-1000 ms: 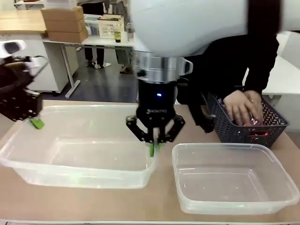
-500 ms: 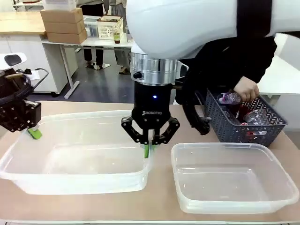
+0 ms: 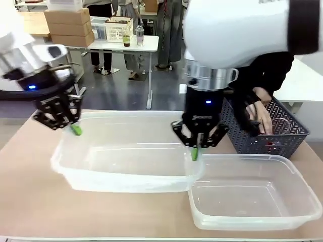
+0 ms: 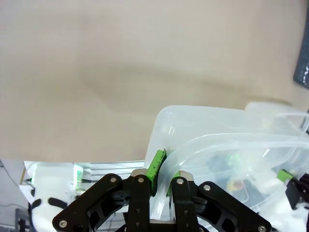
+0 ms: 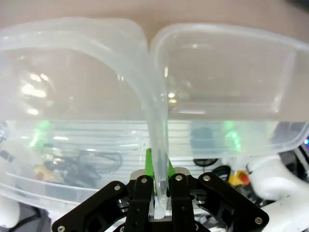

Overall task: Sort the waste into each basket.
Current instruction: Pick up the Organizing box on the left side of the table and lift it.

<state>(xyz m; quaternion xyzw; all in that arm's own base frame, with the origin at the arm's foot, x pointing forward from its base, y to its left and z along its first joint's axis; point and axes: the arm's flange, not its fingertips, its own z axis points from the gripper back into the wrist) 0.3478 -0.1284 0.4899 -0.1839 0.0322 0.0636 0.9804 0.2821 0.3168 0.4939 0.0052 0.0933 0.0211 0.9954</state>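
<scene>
**A:** While both arms are on one tub, what does the front view give?

**B:** The left hand (image 3: 74,129) is clamped on the far left corner of the held tub (image 3: 126,174). The right hand (image 3: 195,151) is clamped on its right rim. The second tub (image 3: 252,222) stands on the worktop (image 3: 30,201) just beside it. I cannot tell if the two rims touch. Both tubs have nothing in them. The waste (image 3: 272,147) seems to lie in the dark grey basket (image 3: 295,141), where a bit of red shows through the lattice. The person's hand (image 3: 260,117) is inside that basket.

**A:** And the left wrist view?

**B:** The left hand (image 4: 161,171) pinches the thin rolled rim of the held tub (image 4: 193,145), with the bare worktop (image 4: 96,72) beyond it.

**A:** The right wrist view?

**B:** The right hand (image 5: 158,181) has the wall of the held tub (image 5: 72,72) between its pads. The second tub (image 5: 227,72) is very close at the side.

**A:** How will the tub handle?

**B:** I judge it light, thin and flexible, also smooth. The rim is the only good place to hold it, and two opposite points keep it from twisting. The second tub and the basket with the person's hand stand in the way on the right.
</scene>
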